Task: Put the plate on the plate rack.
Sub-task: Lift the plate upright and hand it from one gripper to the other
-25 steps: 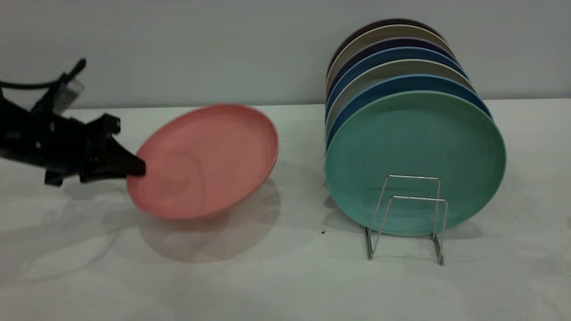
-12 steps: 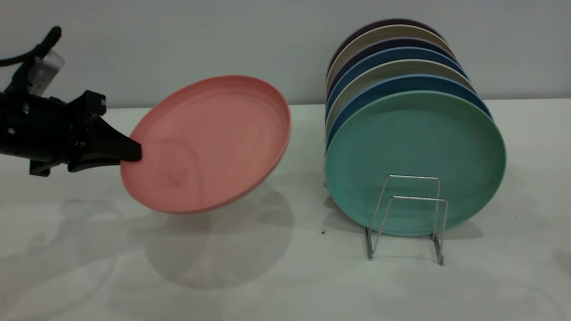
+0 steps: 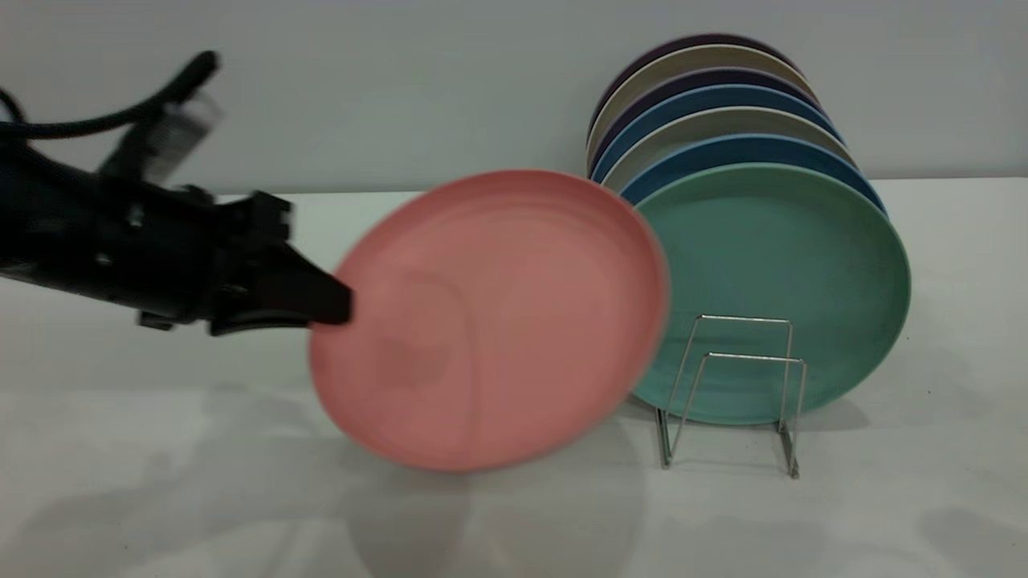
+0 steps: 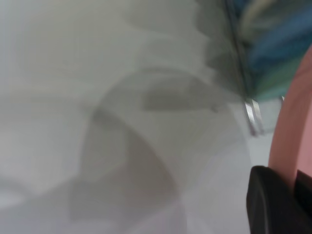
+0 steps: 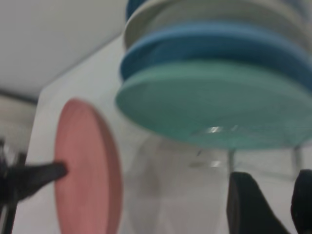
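The salmon-pink plate (image 3: 490, 321) hangs tilted in the air, its right edge overlapping the front of the teal-green plate (image 3: 787, 257). My left gripper (image 3: 337, 303) is shut on the pink plate's left rim. In the left wrist view the gripper (image 4: 287, 195) pinches the plate's edge (image 4: 295, 131). The silver wire plate rack (image 3: 755, 357) stands on the table to the plate's right, its front loops free. My right gripper (image 5: 273, 204) is open and empty. It is out of the exterior view and faces the rack, with the pink plate (image 5: 83, 165) farther off.
Several upright plates fill the back of the rack: the teal one in front, then blue (image 3: 723, 152), cream and dark ones. The white table (image 3: 241, 498) runs to a grey wall behind.
My left gripper has raised the pink plate higher and carried it right, from the table's left part to just in front of the teal plate.
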`<state>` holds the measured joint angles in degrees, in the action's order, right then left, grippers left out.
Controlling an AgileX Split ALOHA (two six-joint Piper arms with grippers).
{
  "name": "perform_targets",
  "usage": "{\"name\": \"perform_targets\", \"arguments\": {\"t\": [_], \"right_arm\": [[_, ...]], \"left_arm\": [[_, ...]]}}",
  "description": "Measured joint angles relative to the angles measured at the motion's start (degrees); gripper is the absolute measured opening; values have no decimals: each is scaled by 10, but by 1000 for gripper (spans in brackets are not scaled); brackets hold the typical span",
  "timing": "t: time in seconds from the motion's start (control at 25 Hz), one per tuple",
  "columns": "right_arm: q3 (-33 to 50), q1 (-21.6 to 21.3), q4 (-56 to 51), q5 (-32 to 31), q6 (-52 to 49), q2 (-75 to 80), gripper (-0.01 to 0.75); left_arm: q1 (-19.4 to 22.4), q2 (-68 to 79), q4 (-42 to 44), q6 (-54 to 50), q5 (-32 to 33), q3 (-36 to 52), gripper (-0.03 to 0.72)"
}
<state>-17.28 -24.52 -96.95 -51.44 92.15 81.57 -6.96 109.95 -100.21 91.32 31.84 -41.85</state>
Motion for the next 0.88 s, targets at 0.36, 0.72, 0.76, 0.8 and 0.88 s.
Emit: {"name": "perform_targets", "arguments": {"t": [0.36, 0.72, 0.76, 0.8, 0.88], "right_arm": [[4, 189, -36, 74, 30, 0, 243], [2, 274, -44, 117, 36, 1, 243], [2, 274, -44, 117, 36, 2, 243], [1, 274, -44, 117, 36, 5, 243], [1, 275, -45, 115, 36, 18, 243]], "left_arm": [[-78, 0, 0, -2, -20, 3, 20], [-104, 0, -1, -9, -21, 3, 20], [-105, 0, -1, -9, -21, 3, 20], [-105, 0, -1, -9, -21, 3, 20], [-105, 0, -1, -11, -20, 3, 20]]}}
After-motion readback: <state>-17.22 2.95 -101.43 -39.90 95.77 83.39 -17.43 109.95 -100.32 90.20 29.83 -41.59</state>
